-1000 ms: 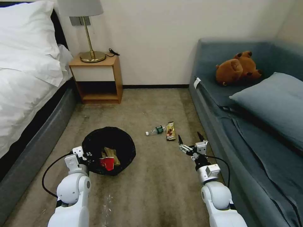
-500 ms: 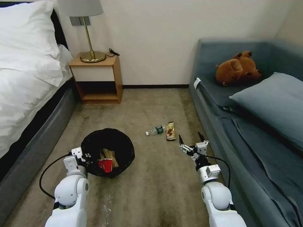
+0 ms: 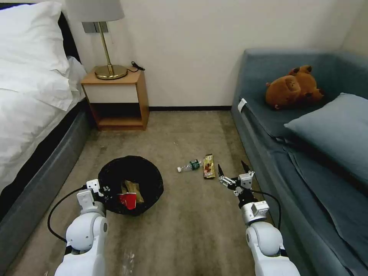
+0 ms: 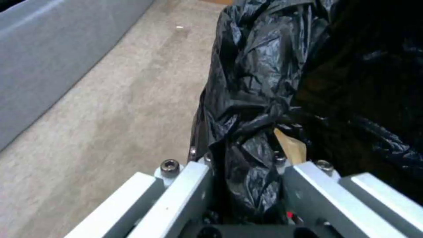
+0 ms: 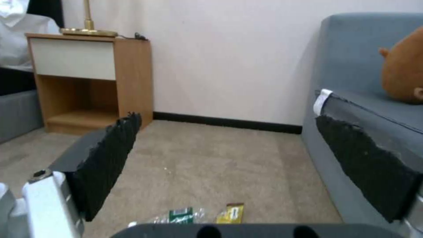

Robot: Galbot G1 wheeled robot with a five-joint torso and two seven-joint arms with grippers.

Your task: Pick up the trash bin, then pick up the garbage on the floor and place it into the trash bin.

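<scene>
- Trash bin (image 3: 130, 184) was held up off the carpet (image 3: 191, 214) at my left front, black bag (image 4: 247, 99) folded over its rim, between the bed (image 3: 34, 126) and the loose litter.
- My left gripper (image 3: 102, 190) was clamped on the bin's near-left rim; left wrist view showed bag plastic pinched between the metal fingers (image 4: 185, 185).
- Inside the bin: red-and-white wrapper (image 3: 127, 200) and brown paper bag (image 3: 132, 188), touching each other. No readable print on either.
- Clear bottle (image 3: 190, 166) lay on its side on the carpet, white cap toward the bin, green label; text too small to read.
- Dark-gold snack wrapper (image 3: 208, 171) lay just beside the bottle, on the sofa side; printing visible but not legible.
- In the right wrist view both showed low between my pads: bottle (image 5: 176, 215), wrapper (image 5: 230, 213).
- My right gripper (image 3: 232, 171) hovered wide open, holding nothing, just right of the gold wrapper and near the sofa (image 3: 306, 153) edge.
- White tag (image 3: 241, 104) on the sofa front corner, no writing I could make out.
- Nightstand (image 3: 117, 99) with a brass lamp (image 3: 109, 65) stood against the back wall; a brown plush toy (image 3: 293, 86) lay on the sofa.
</scene>
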